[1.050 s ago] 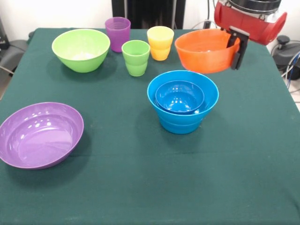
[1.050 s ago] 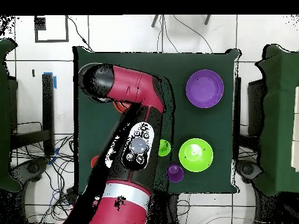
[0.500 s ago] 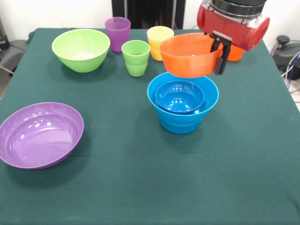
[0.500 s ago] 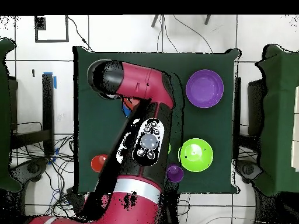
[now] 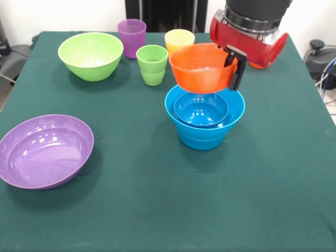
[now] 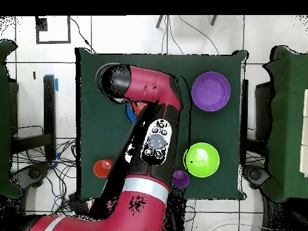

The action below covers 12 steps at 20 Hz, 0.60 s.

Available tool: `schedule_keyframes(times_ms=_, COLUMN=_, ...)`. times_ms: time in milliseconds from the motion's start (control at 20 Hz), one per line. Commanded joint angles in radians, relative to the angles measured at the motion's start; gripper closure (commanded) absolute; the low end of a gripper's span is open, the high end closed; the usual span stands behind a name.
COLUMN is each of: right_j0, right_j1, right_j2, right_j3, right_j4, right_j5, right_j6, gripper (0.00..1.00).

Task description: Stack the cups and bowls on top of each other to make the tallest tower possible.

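My gripper [image 5: 233, 69] is shut on the right rim of the small orange bowl [image 5: 201, 68] and holds it in the air. The bowl hangs just above the large light blue bowl [image 5: 205, 128], which has the small dark blue bowl [image 5: 201, 108] nested inside. The lime green bowl [image 5: 90, 55], purple cup [image 5: 132, 38], green cup [image 5: 152, 64] and yellow cup [image 5: 178, 37] stand along the far side. The large purple bowl [image 5: 46, 150] sits at the near left. A sliver of the orange cup [image 5: 258, 64] shows behind the arm. The orange cup [image 6: 102, 168] also shows in the overhead view.
In the overhead view the red arm [image 6: 150, 138] covers the held bowl and the middle cups. The purple bowl [image 6: 210, 91], lime green bowl [image 6: 201, 159] and purple cup [image 6: 180, 178] lie to its right. The green cloth [image 5: 262, 184] covers the table.
The gripper has carried the orange bowl leftward in the front view and a little lower, from beside the light blue bowl to right over it. The other pieces have not moved.
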State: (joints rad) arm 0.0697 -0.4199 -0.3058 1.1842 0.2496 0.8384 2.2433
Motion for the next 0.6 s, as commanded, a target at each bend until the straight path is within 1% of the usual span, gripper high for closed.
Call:
schedule_keyframes(times_ms=50, right_j0=-0.015, right_j1=0.089, right_j2=0.129, right_j3=-0.032, right_j4=-0.083, right_j5=-0.065, right_j6=-0.059, gripper=1.00)
schedule_keyframes(times_ms=400, right_j0=-0.015, right_j1=0.119, right_j2=0.130, right_j3=-0.062, right_j4=-0.097, right_j5=-0.083, right_j6=-0.049, gripper=1.00)
schedule_keyframes(times_ms=600, right_j0=-0.018, right_j1=0.128, right_j2=0.136, right_j3=-0.066, right_j4=-0.091, right_j5=-0.077, right_j6=-0.044, gripper=1.00)
